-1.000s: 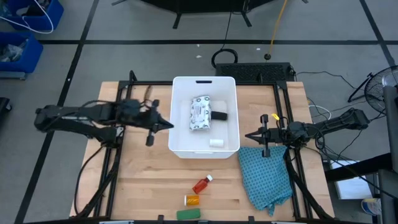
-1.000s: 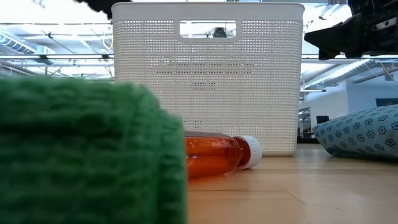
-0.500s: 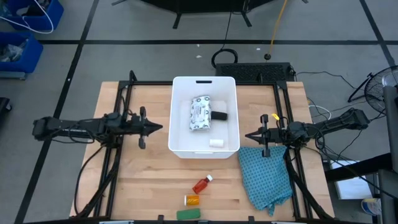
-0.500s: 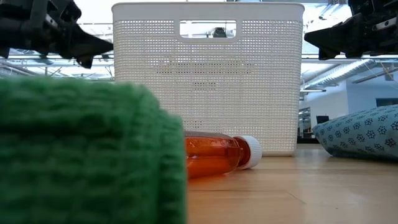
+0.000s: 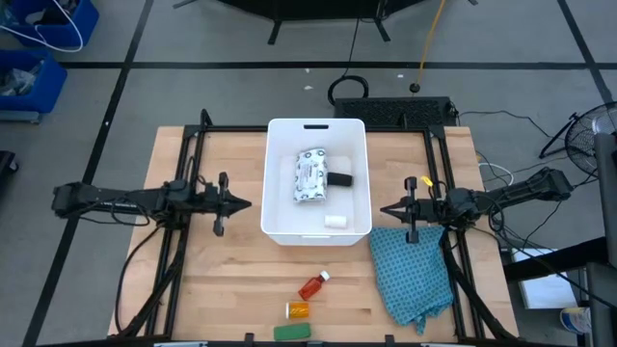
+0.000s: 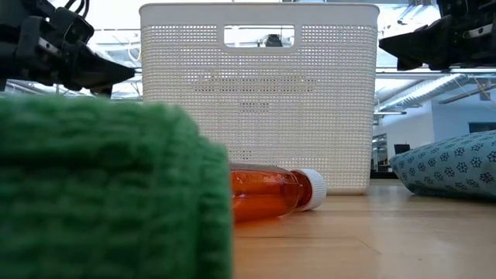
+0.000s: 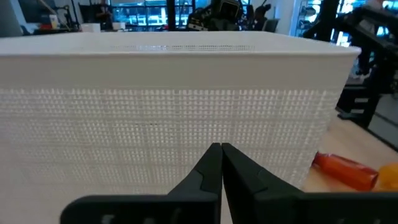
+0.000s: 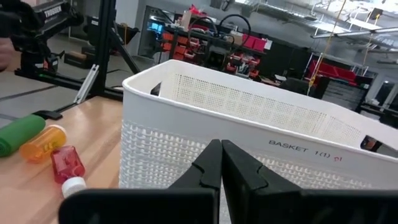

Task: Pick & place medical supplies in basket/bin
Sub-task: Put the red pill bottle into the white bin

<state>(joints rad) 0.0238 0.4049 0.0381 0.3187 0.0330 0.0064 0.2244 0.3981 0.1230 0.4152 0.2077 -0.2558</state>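
Note:
The white basket (image 5: 273, 226) stands mid-table, its bottom on the wood. Inside lie a white patterned packet (image 5: 310, 176), a black block (image 5: 340, 179) and a small white bottle (image 5: 335, 221). Near the front edge, a red bottle (image 5: 313, 285), an orange vial (image 5: 297, 309) and a green cloth roll (image 5: 293, 332) lie on their sides. My left gripper (image 5: 249, 202) is shut, level, left of the basket, touching nothing. Right of the basket my right gripper (image 5: 383, 209) is shut too, holding nothing.
A teal patterned cloth (image 5: 415, 275) lies crumpled on the table's right front part. Black frame rails (image 5: 183, 164) run along both sides of the table. Bare wood shows between the basket and the three loose items.
My left gripper has drawn back from the basket's left wall toward the table's left edge and has sunk lower, now pointing level; it stayed shut. Nothing else has moved.

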